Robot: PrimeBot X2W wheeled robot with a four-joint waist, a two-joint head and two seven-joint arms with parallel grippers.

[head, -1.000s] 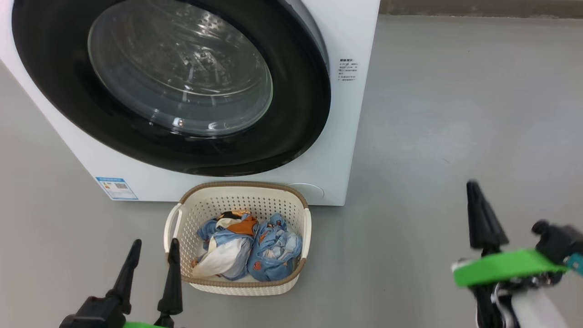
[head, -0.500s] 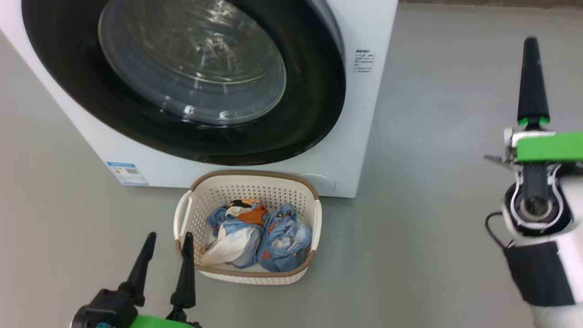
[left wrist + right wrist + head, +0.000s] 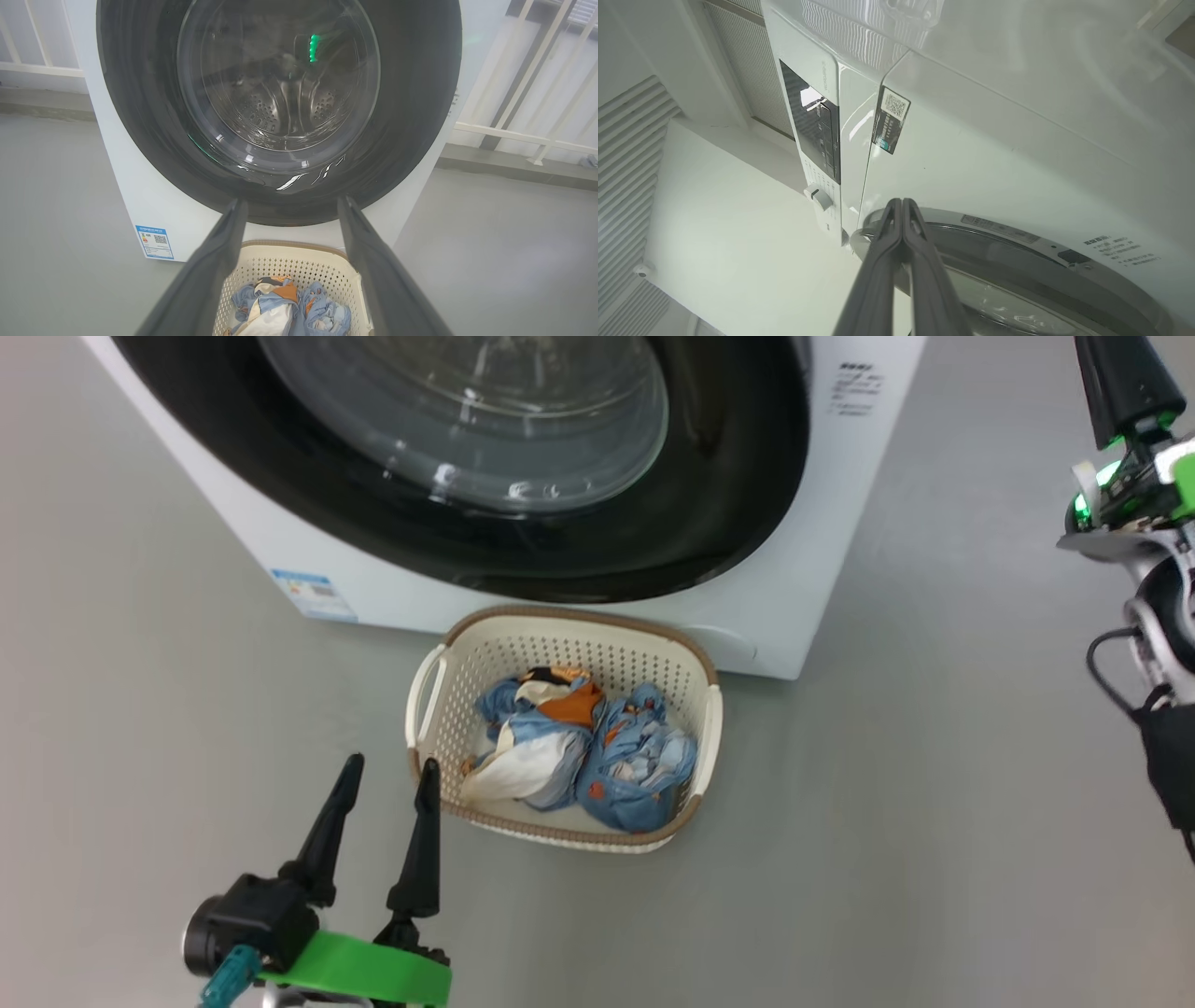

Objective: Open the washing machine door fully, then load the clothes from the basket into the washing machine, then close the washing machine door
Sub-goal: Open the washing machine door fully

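The washing machine [image 3: 840, 523] stands at the top of the head view with the washing machine door [image 3: 728, 476] lying flat against its front; black rim and glass bowl [image 3: 280, 93] show straight ahead in the left wrist view. The basket [image 3: 425, 681] sits on the floor right before the machine, the clothes [image 3: 579, 756] heaped inside. My left gripper [image 3: 390, 765] is open, empty, just left of the basket's near corner. My right gripper [image 3: 1120, 383] is raised at the upper right, beside the machine's right edge. In the right wrist view its fingers [image 3: 902, 201] are pressed together, empty, near the door's rim [image 3: 1017, 252].
Bare grey floor [image 3: 934, 756] spreads to the right of the basket and machine. A blue label sticker [image 3: 314, 595] marks the machine's lower left front. A dark control panel [image 3: 817, 135] and a knob [image 3: 819, 197] show on the machine. White railing [image 3: 514, 130] stands behind it.
My right arm has swung up from the lower right to the upper right, fingers pointing up. The head camera has shifted, so machine and basket sit further right. The left gripper stays open.
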